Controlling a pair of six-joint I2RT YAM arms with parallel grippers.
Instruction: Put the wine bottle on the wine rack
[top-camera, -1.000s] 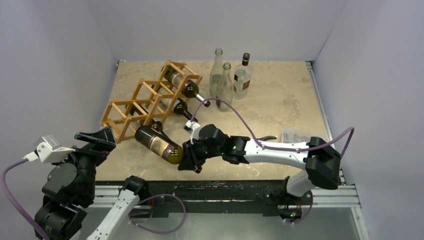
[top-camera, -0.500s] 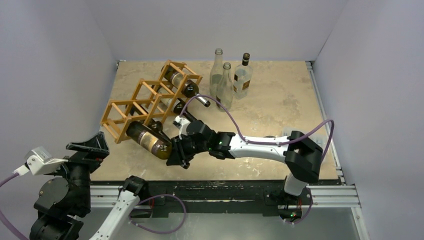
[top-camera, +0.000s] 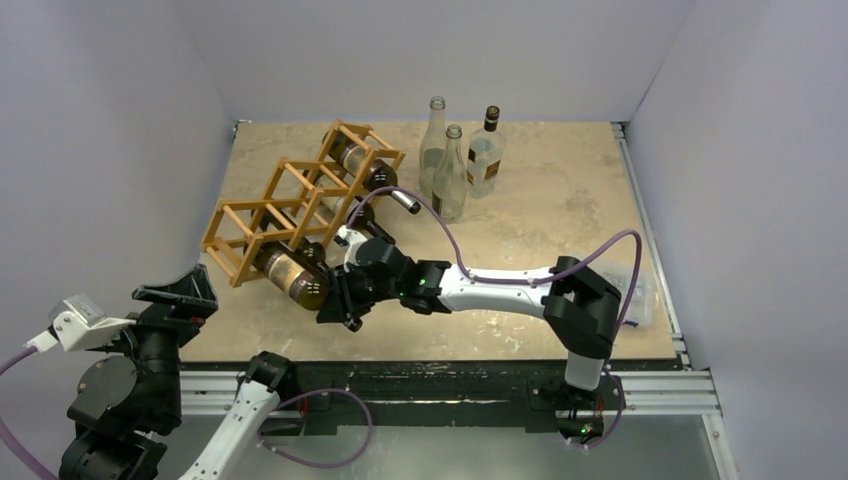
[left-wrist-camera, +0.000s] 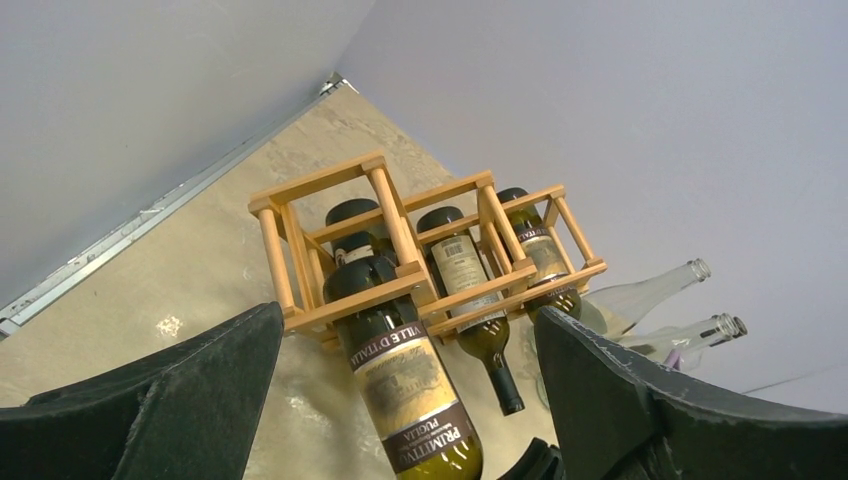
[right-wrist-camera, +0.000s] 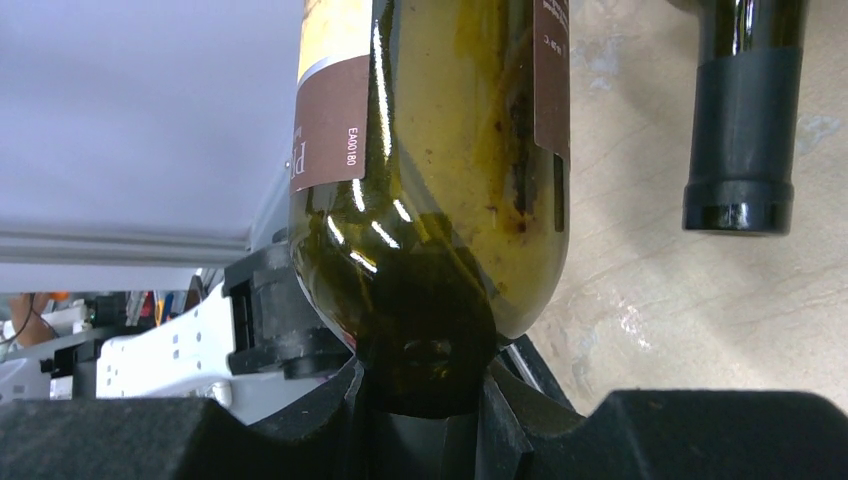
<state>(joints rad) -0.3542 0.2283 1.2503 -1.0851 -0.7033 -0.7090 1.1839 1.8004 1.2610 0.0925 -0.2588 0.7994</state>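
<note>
Hanging off the table's (top-camera: 560, 230) near left corner, the left claw (top-camera: 180, 288) gapes empty; the wine rack (top-camera: 262, 210) by the left edge holds dark bottles (top-camera: 362, 168); the wine bottle (top-camera: 290, 275) lies base-first in a low cell, its neck gripped by the right claw (top-camera: 335, 300); clear bottles (top-camera: 448, 175) stand near the back edge.

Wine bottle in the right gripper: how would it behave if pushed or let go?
Likely slick: the wine bottle is glossy glass, and the right gripper pinches only its neck. Round body, so apt to roll, though the wine rack bars around its base end should check that. Probably fragile if dropped.
</note>
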